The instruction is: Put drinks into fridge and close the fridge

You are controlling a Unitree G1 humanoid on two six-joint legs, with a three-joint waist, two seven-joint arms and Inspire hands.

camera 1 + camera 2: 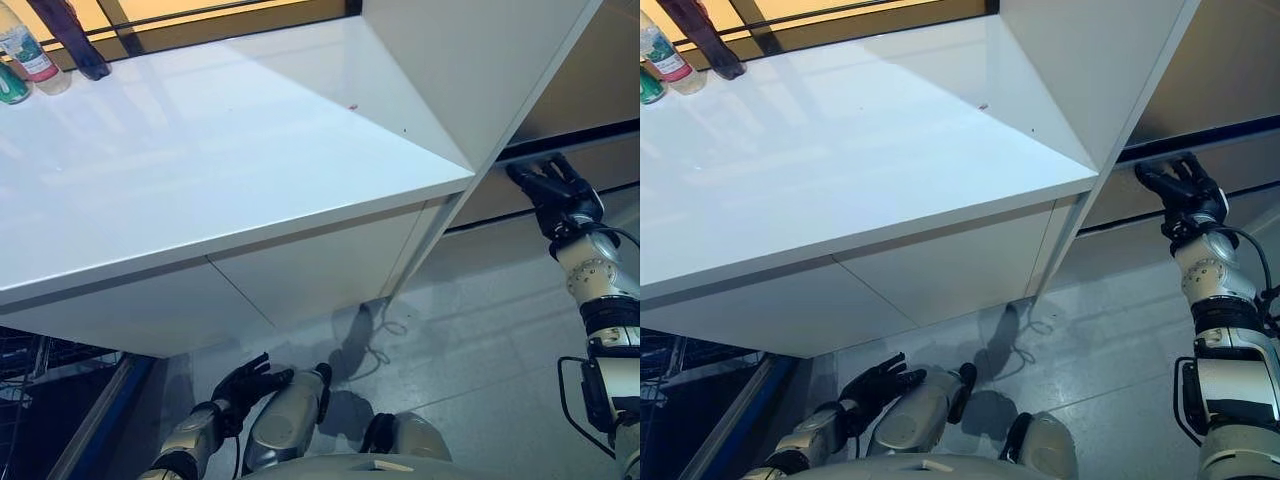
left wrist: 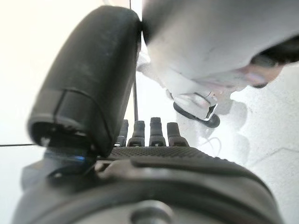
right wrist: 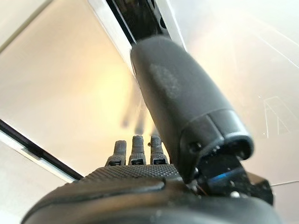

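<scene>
Drink bottles stand at the far left of the white counter (image 1: 200, 150): a clear one with a pink label (image 1: 25, 50), a green one (image 1: 10, 88) and a dark purple one (image 1: 70, 35). The beige fridge front (image 1: 590, 90) is on the right, with a dark seam (image 1: 560, 140) across it. My right hand (image 1: 555, 195) is stretched out there, open, its straight fingers (image 3: 134, 150) against the beige surface just below the seam. My left hand (image 1: 245, 385) hangs low in front of the counter's cabinet, open and holding nothing.
A tall white side panel (image 1: 470, 70) rises between the counter and the fridge. White cabinet doors (image 1: 300, 275) sit under the counter. A wire rack (image 1: 40, 360) and a blue-edged frame (image 1: 100, 420) show at the lower left. Grey floor (image 1: 480, 340) lies below.
</scene>
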